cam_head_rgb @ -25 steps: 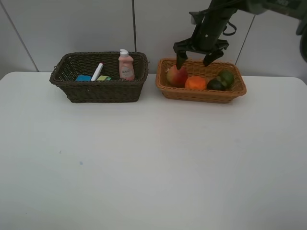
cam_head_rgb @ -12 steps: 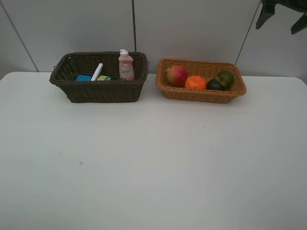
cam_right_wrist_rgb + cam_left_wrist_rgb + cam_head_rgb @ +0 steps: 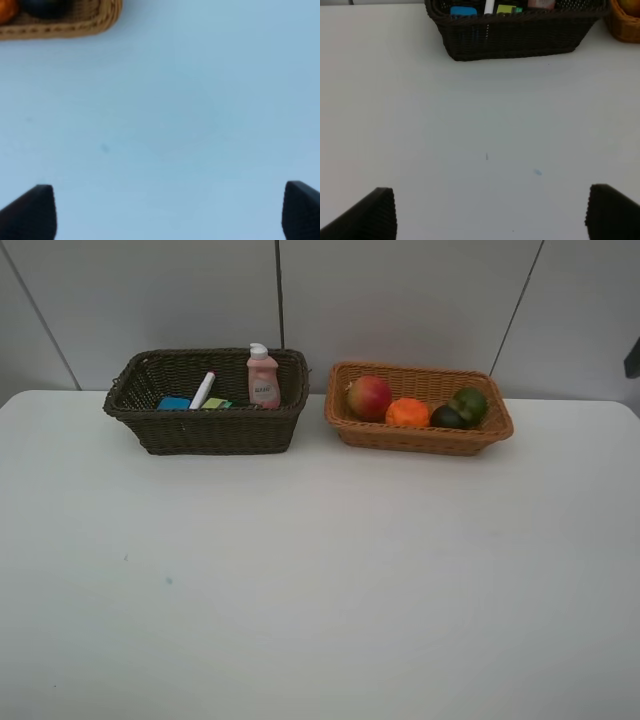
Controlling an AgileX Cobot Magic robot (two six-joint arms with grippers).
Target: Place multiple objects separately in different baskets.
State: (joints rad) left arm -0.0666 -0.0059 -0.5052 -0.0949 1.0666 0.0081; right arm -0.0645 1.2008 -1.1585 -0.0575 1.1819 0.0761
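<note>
item, nearest: my left gripper, jaws spread wide, holding nothing, over bare white table. item: my right gripper, jaws likewise spread wide and holding nothing, over bare table, with one corner of the tan basket showing in my right wrist view. item: table surface, white, with a few tiny specks. item, farther back on my left side: dark brown basket, woven, the deeper of the two, standing on the table near the wall. contents: pink bottle, upright toward its right end; white marker with pink tip, leaning tilted left of the bottle; a blue block at the left, a yellow-green block between marker and bottle; what else lies deeper i cannot tell. item, just beside it on my right side: light orange-tan basket, woven, shallower, apart from the dark one by a narrow gap. contents, left to right: red-yellow pomegranate; orange touching it; dark mangosteen; green lime just behind the mangosteen. item, farthest: grey panelled wall.
</note>
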